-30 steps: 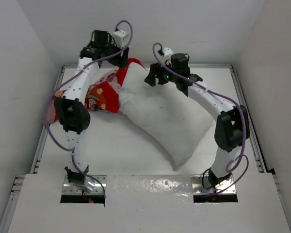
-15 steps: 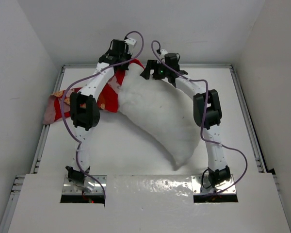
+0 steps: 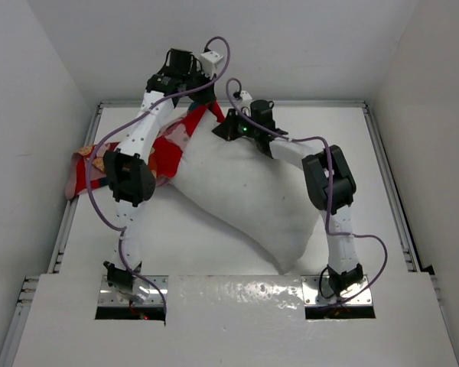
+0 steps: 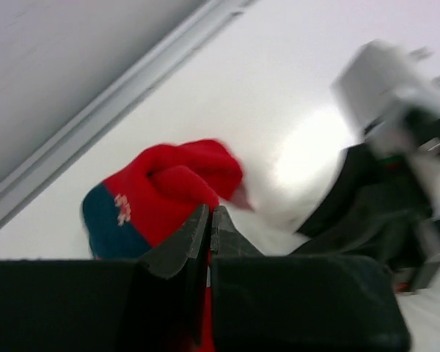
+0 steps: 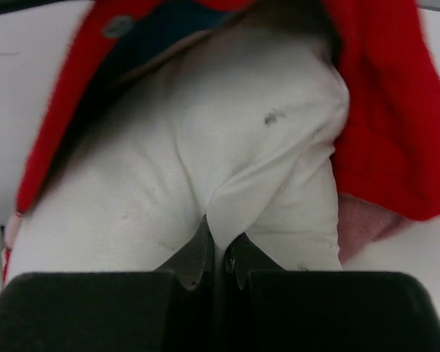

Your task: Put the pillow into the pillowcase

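Left tool clamped tight on red pillowcase edge, held high over far end of tabletop. Right tool pinched closed on fold of pillow. Pillow's far corner inside pillowcase mouth, rest lying diagonally on tabletop toward near right

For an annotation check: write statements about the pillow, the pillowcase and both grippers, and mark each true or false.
1. The right gripper pinches a fold of the pillow. True.
2. The left gripper is open and empty. False: it is shut on the pillowcase.
3. The pillow is wholly inside the pillowcase. False: most of it lies bare on the table.
4. The pillowcase lies left of the pillow. True.
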Available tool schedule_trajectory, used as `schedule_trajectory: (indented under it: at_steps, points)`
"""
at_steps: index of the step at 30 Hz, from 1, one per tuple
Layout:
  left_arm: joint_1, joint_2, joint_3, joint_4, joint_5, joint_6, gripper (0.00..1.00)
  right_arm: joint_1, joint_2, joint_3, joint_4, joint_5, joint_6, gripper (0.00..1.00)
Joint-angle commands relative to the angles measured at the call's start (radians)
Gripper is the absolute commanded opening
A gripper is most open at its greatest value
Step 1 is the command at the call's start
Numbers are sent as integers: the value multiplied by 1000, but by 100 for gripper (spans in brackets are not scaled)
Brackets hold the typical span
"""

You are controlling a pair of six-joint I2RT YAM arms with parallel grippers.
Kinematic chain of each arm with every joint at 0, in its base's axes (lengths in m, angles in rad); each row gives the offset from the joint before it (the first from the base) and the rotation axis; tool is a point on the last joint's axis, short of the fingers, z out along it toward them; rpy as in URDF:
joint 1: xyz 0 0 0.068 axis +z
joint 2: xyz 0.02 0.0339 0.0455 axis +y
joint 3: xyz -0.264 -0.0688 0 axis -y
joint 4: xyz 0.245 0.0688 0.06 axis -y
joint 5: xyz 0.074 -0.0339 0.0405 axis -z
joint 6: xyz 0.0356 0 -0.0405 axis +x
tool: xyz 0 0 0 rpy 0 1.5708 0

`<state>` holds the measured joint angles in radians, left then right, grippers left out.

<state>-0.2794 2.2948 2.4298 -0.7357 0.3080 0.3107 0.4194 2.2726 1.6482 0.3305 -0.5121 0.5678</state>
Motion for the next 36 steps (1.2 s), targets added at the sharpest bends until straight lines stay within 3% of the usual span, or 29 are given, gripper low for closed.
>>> schedule_trajectory:
  at_steps: [1, 4, 8, 12, 13, 15, 16, 18, 19, 22, 24, 26, 27, 28, 29, 31, 32, 34, 35, 36]
  points:
    - [-6, -100, 51, -72, 353, 80, 0, 111, -142, -89, 237, -72, 12, 0]
    - [-10, -138, 9, -161, 342, 181, 0, 117, -189, -157, 355, 9, 44, 0]
    - [-23, -170, -34, -306, 434, 333, 0, 113, -170, -110, 422, 67, 84, 0]
    - [-32, -215, -64, -383, 565, 366, 0, 81, -93, -100, 537, 298, 242, 0]
    - [-32, -234, -75, -387, 597, 363, 0, 72, -62, -102, 550, 436, 285, 0]
    - [-43, -250, -95, -410, 658, 366, 0, 50, -51, -126, 548, 597, 380, 0]
    - [-59, -259, -98, -431, 651, 382, 0, 41, -58, -149, 510, 779, 423, 0]
    - [-79, -267, -116, -439, 620, 398, 0, 33, -65, -148, 458, 912, 432, 0]
    - [-87, -273, -161, -433, 600, 393, 0, 30, -65, -124, 434, 964, 428, 0]
    - [-99, -271, -242, -410, 551, 377, 0, 15, -51, -111, 390, 907, 388, 0]
    - [-92, -271, -264, -383, 485, 355, 6, -1, -74, -146, 380, 773, 328, 36]
    - [-66, -278, -273, -381, 471, 334, 31, -33, -132, -232, 364, 637, 293, 67]
    - [-49, -293, -273, -381, 470, 321, 55, -47, -156, -260, 354, 580, 275, 84]
    - [-35, -305, -273, -378, 462, 292, 62, -60, -180, -299, 331, 537, 235, 98]
    - [-3, -336, -275, -369, 430, 283, 72, -83, -233, -310, 258, 468, 195, 99]
    - [31, -385, -330, -332, 367, 231, 75, -93, -287, -312, 159, 419, 17, 99]
    - [58, -415, -363, -283, 277, 219, 74, -93, -313, -303, 27, 417, -55, 99]
    - [80, -489, -470, -255, 179, 202, 16, -91, -364, -231, -130, 397, -222, 97]
    - [94, -507, -501, -240, 75, 189, 1, -91, -375, -202, -292, 399, -268, 82]
    - [100, -523, -537, -240, 44, 188, 0, -91, -386, -174, -368, 414, -305, 55]
